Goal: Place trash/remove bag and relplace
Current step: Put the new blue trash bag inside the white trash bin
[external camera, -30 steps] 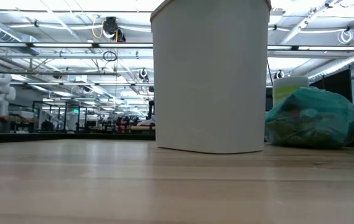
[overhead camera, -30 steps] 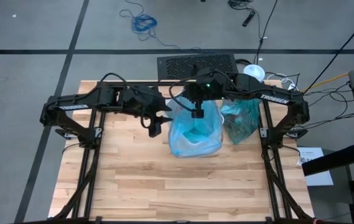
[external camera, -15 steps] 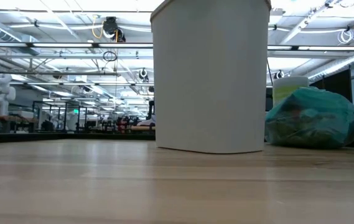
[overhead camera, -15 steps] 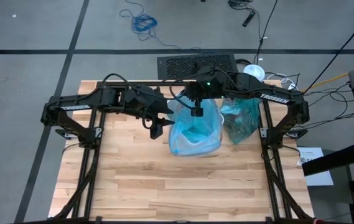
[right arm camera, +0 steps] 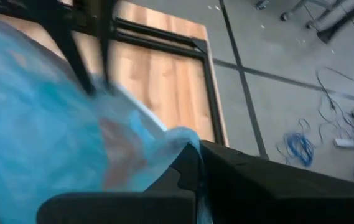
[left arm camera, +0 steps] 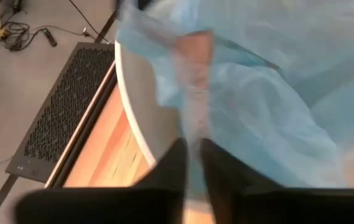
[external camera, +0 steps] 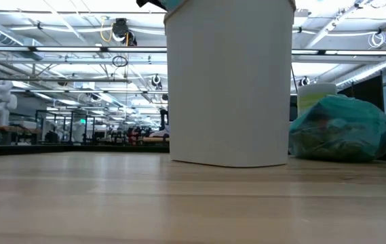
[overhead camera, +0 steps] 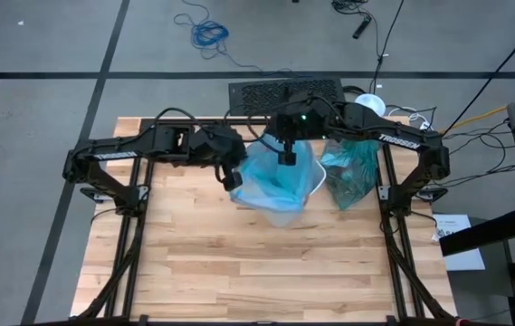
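Observation:
A white bin stands at the table's far middle, with a pale blue bag draped over its mouth. My left gripper is shut on the bag's left edge, and its tip shows over the bin's top. My right gripper is shut on the bag's far edge above the bin. To the right of the bin, the full teal-green bag rests on the table on its bulging underside. The trash itself is hidden. My left gripper pinches a gathered strip of the pale blue bag's edge between its two fingers, coming slantwise down from the table's left. The plastic runs up from the fingers over the bin's white rim. My right gripper pinches the bag's far edge between its shut fingers, slanting down from the far right. The plastic billows out in front of the fingers, held above the bin.
A green canister with a white lid stands behind the teal-green bag at the far right. A black grille lies beyond the far edge. The near half of the wooden table is bare.
My left gripper has gone toward the bin, tipped a little, and taken hold of the pale blue bag's left edge. That edge is now held at the rim. The right gripper has kept still.

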Available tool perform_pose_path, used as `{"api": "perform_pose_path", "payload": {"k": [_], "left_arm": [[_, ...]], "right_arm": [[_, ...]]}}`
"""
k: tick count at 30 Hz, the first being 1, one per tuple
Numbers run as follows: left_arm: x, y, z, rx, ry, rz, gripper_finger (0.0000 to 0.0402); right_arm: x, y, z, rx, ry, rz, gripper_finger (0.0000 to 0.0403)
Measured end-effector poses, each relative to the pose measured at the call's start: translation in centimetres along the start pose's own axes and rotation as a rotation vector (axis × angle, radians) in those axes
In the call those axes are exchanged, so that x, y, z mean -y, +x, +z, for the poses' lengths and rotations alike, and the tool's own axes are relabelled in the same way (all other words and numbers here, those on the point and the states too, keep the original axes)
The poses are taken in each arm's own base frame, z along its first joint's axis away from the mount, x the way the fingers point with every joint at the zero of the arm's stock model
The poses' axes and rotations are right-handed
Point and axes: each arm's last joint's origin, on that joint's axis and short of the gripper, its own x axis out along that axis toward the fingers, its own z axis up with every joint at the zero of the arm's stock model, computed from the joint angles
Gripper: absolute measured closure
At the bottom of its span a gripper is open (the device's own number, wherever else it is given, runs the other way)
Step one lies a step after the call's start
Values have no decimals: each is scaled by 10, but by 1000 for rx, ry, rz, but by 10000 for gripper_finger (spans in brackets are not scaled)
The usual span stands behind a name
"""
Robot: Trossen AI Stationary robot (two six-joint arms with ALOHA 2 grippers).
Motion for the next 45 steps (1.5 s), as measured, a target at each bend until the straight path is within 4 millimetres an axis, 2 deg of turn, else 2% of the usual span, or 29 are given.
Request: {"api": "perform_pose_path", "payload": {"k": [2, 7, 12, 23, 31, 39, 45], "left_arm": [[-2, 0, -1, -13, -1, 5, 389], [-3, 1, -5, -43, 2, 23, 399], [-3, 1, -7, -63, -8, 33, 400], [1, -3, -13, -109, -10, 61, 401], [5, -4, -16, -133, -15, 62, 401], [16, -20, -19, -102, 17, 65, 401], [33, -29, -24, -97, 39, 85, 401]], "right_arm": [[7, 1, -4, -19, 12, -19, 403], [25, 2, -16, -93, 65, -85, 403], [35, 10, -27, -146, 132, -67, 403], [23, 34, -54, -259, 185, 15, 403], [16, 33, -55, -281, 230, 41, 403], [5, 32, -52, -281, 211, 78, 403], [3, 34, -55, -311, 201, 89, 403]]}}
